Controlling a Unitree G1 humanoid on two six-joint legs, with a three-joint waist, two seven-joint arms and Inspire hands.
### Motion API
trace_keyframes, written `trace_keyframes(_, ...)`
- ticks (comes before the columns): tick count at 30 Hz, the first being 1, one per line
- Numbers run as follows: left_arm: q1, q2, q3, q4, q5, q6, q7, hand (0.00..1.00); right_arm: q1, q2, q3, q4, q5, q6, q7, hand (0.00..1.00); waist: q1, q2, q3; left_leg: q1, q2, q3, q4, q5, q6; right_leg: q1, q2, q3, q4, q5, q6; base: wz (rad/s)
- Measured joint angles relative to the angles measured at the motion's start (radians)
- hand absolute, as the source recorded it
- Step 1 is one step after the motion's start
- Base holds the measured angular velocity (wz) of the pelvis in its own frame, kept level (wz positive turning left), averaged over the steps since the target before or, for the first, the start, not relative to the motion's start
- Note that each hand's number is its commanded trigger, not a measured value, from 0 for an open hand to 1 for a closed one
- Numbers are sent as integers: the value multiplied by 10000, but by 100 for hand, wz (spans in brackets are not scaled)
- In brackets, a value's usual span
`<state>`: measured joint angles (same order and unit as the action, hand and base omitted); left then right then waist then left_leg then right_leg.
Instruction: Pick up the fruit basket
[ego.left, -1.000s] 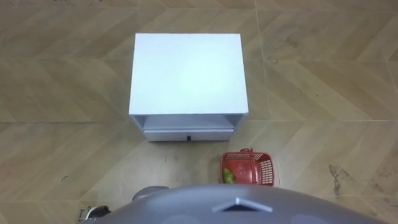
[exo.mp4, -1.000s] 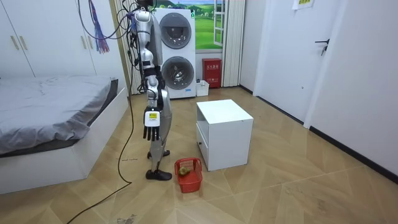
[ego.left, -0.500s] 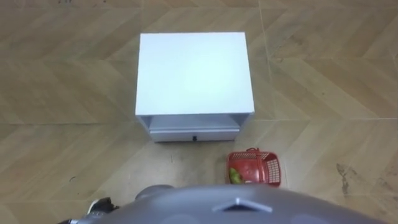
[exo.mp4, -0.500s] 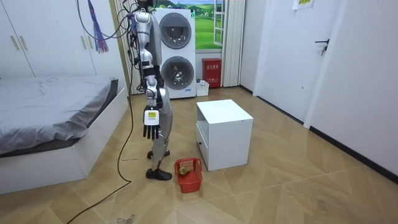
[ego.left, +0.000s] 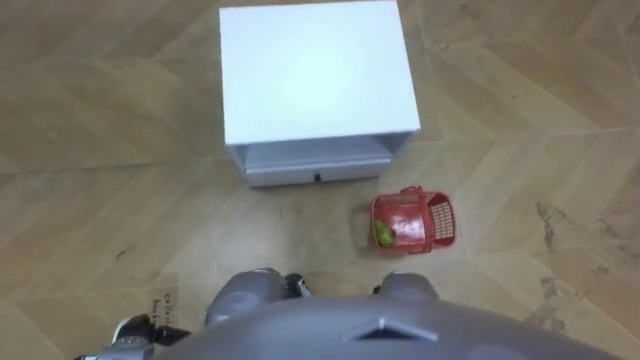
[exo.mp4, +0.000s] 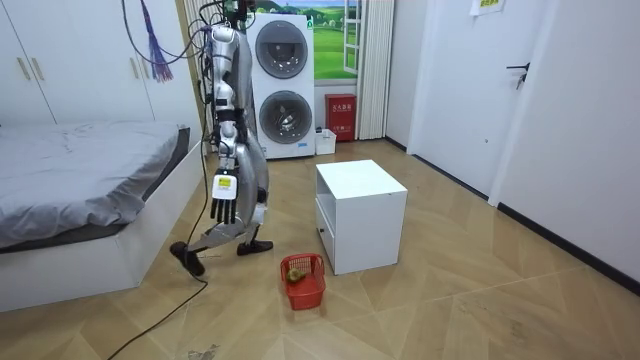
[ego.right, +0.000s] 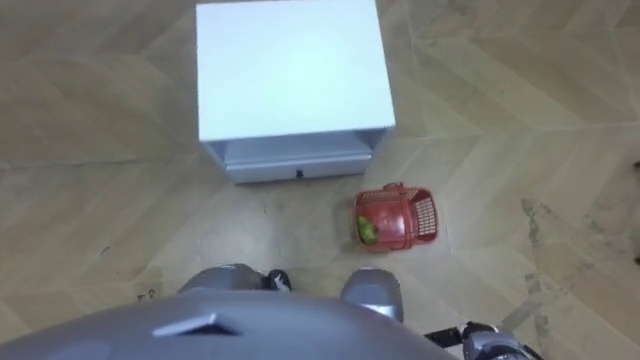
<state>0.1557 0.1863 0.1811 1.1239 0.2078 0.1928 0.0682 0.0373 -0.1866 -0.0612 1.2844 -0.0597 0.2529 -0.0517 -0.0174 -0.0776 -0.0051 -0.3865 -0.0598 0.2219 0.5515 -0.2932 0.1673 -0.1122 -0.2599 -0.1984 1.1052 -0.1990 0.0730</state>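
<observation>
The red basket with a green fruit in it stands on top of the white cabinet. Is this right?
No. The basket, with the green fruit in it, stands on the floor in front of the cabinet, not on top of it. The left eye view shows this.

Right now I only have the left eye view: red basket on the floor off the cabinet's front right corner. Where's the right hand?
Observer: In the room view the right hand hangs at the robot's side, fingers straight, holding nothing, well above the fruit basket.
Operator: Stance?
Observer: Torso roughly upright, one foot set back, the other planted short of the basket.
Operator: Room to step back?
Observer: Probably little. The side of the bed stands close behind the rear foot.
</observation>
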Motion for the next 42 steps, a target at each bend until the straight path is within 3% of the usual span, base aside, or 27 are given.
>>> trace_keyframes(2,-436,72,-122,16,-12,-101,93,0,-437,-41,40,1,411,-95,-37,0,13,-107,27,-1164,2,-2,979,-143,47,128,7,166,-468,-124,195,25)
trace_keyframes(3,-855,154,-96,179,-16,-236,179,0,-714,-34,112,32,699,-168,-52,0,149,-228,77,-2015,4,-4,1764,-283,54,162,28,318,-713,-190,266,31)
trace_keyframes(5,-1477,266,-175,480,-208,-332,356,0,-1042,-41,193,127,1042,-287,-112,0,243,-351,72,-3407,54,-36,3268,-566,71,251,91,394,-1088,-415,336,34)
trace_keyframes(6,-1739,288,-287,632,-259,-393,419,0,-1276,-63,225,285,1075,-493,-110,0,259,-326,123,-4227,145,-108,4331,-775,56,224,249,525,-942,-1893,461,30)
trace_keyframes(7,-1903,300,-515,823,-637,-436,496,0,-1359,-65,362,403,1224,-582,-101,0,287,-353,150,-4755,146,-144,5147,-954,-21,149,260,509,-407,-3032,339,27)
trace_keyframes(9,-2026,296,-887,1030,-1036,-499,500,0,-1411,-64,409,448,1460,-622,-100,0,337,-310,155,-5387,159,-272,6075,-1143,-118,-318,232,481,897,-3760,86,21)
trace_keyframes(10,-2076,299,-914,1163,-1093,-546,511,0,-1394,-64,409,483,1541,-655,-100,0,347,-315,163,-5576,144,-298,6360,-1194,-135,-495,205,489,1434,-3864,22,29)
trace_keyframes(13,-2216,348,-1287,1756,-1363,-778,590,0,-1305,-75,408,583,1723,-894,-261,0,491,-345,297,-6637,110,-302,8117,-1628,-75,-1564,64,776,4500,-3951,-24,29)
trace_keyframes(17,-2338,374,-1467,1975,-1574,-1050,791,0,-1318,-78,422,735,1886,-1273,-376,0,487,-363,323,-7707,41,-206,9776,-2097,47,-2232,-154,921,6807,-4097,43,25)
trace_keyframes(20,-2362,382,-1545,2015,-1788,-1522,1037,0,-1286,-85,481,767,2261,-1551,-402,0,403,-513,371,-8113,-58,78,10747,-2378,128,-2414,-381,1212,8263,-4109,20,17)
trace_keyframes(22,-2359,456,-1614,2224,-2090,-1853,1217,0,-1333,-64,501,710,2405,-1739,-412,0,264,-693,351,-8333,-62,239,11269,-2515,101,-2502,-451,1427,9041,-4127,-15,8)
trace_keyframes(25,-2250,500,-1769,2297,-2164,-1962,1280,0,-1207,-76,781,554,2676,-1932,-632,0,-29,-836,283,-8604,-54,243,11818,-2645,-15,-2463,-434,1414,9664,-4223,-118,11)
trace_keyframes(29,-2155,496,-2194,2307,-2176,-1991,1503,0,-1090,-83,763,257,2795,-1991,-1057,0,-417,-934,265,-8818,-34,249,12359,-2775,-159,-2301,-364,1408,10263,-4413,-152,9)
trace_keyframes(31,-2051,498,-2332,2287,-2214,-2192,1630,0,-1096,-104,750,-502,2422,-1998,-1485,0,-676,-978,261,-9001,59,246,12763,-2898,-398,-2201,-360,1433,10729,-4718,-305,-5)
trace_keyframes(32,-2034,452,-2349,2301,-2257,-2229,1643,0,-1134,-135,743,-748,2338,-2007,-1565,0,-708,-925,304,-9073,130,187,12881,-2922,-443,-2246,-276,1431,10841,-4771,-360,-16)
trace_keyframes(33,-2064,369,-2372,2278,-2380,-2304,1634,0,-1266,-170,686,-1266,2042,-2042,-1709,0,-737,-848,279,-9159,139,94,12833,-2865,-618,-2396,-167,1540,10898,-4788,-363,-22)
trace_keyframes(35,-2030,369,-2372,2277,-2383,-2388,1634,0,-1429,-187,691,-2079,1752,-2247,-1908,0,-791,-919,297,-9182,36,-36,12737,-2759,-825,-2442,-134,1673,10954,-4804,-393,-20)
trace_keyframes(37,-1947,394,-2419,2273,-2373,-2428,1635,0,-1578,-264,692,-2944,1383,-2518,-2186,0,-858,-1005,266,-9189,-240,-310,12699,-2661,-1017,-2387,-100,1702,10910,-4804,-394,-8)
trace_keyframes(42,-1584,503,-2691,2283,-2378,-2600,1634,0,-1906,-296,689,-4466,424,-2765,-2663,0,-891,-1288,268,-9140,-257,-357,12682,-2645,-1049,-2413,-85,1829,10885,-4803,-392,-6)
